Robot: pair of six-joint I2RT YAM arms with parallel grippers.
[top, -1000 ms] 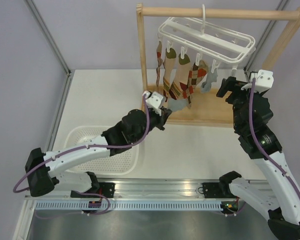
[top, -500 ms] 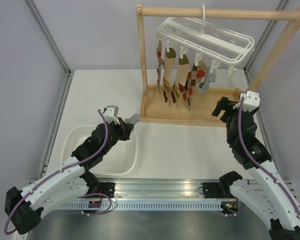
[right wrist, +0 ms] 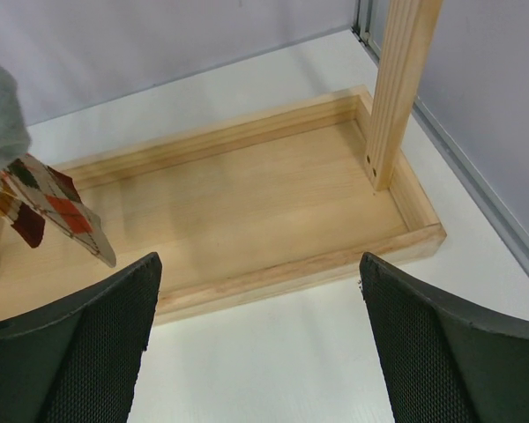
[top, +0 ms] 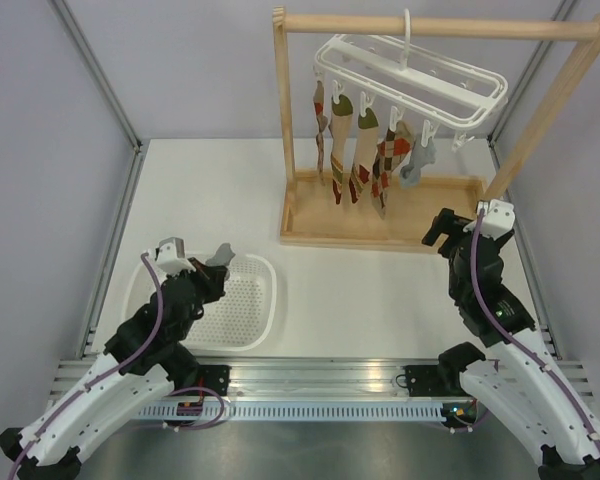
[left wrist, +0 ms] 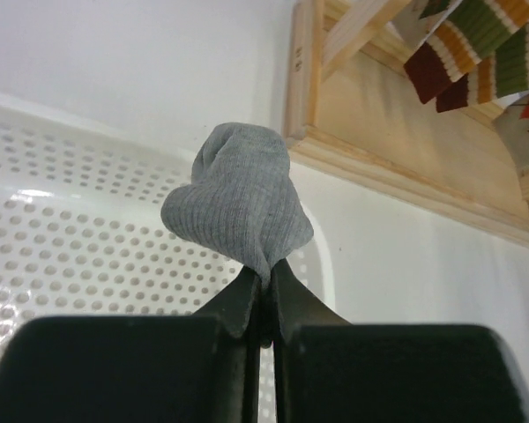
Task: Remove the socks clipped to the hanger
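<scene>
White counter [top: 380, 290] below; left fingers [left wrist: 243, 304] clenched on the grey sock [left wrist: 238, 207] over the edge of the basket [left wrist: 70, 264]. I'd move inward before releasing. Meanwhile right fingers [right wrist: 79, 352] spread, empty, near the wooden rack [right wrist: 273, 211]. Beyond, patterned socks [top: 365, 165] hang clipped on the hanger [top: 410, 68].

Sock [left wrist: 238, 204] in my left pincer [left wrist: 263, 286]: ribbed matt cloth. Beneath it I see a glossy plastic basket [left wrist: 70, 264]; beyond, a smooth wood tray [left wrist: 406, 132].

Fixed view high behind, looking down and forward, wrist views low, close, forward-facing, all sharing the wooden tray [top: 360, 232]
</scene>
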